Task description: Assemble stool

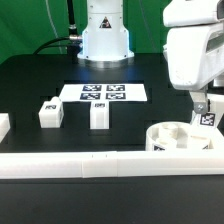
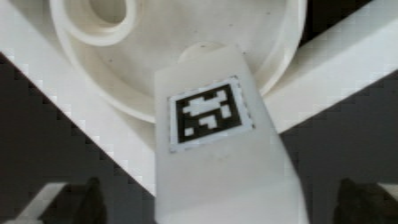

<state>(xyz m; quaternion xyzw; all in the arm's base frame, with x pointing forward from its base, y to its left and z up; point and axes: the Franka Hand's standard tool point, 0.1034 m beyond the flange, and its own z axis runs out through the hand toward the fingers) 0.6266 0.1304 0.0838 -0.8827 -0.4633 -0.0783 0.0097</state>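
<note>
The round white seat [image 1: 176, 144] lies at the exterior view's lower right. One white leg [image 1: 207, 117] with a square tag stands slightly tilted at the seat's far right edge. My gripper [image 1: 203, 106] is around its upper part. In the wrist view the leg [image 2: 217, 120] runs between my fingers [image 2: 71, 205] down to the seat [image 2: 107, 70]. A dark gap shows on each side of the leg, so the gripper [image 2: 217, 208] is open. A round socket [image 2: 98, 18] shows in the seat beside the leg's tip. Two more tagged legs [image 1: 50, 113] [image 1: 98, 115] lie on the table at left.
The marker board [image 1: 104, 93] lies in the middle of the black table, in front of the robot base [image 1: 105, 35]. A long white rail [image 1: 100, 163] runs along the front, just before the seat. Another rail end [image 1: 3, 126] sits at the left edge.
</note>
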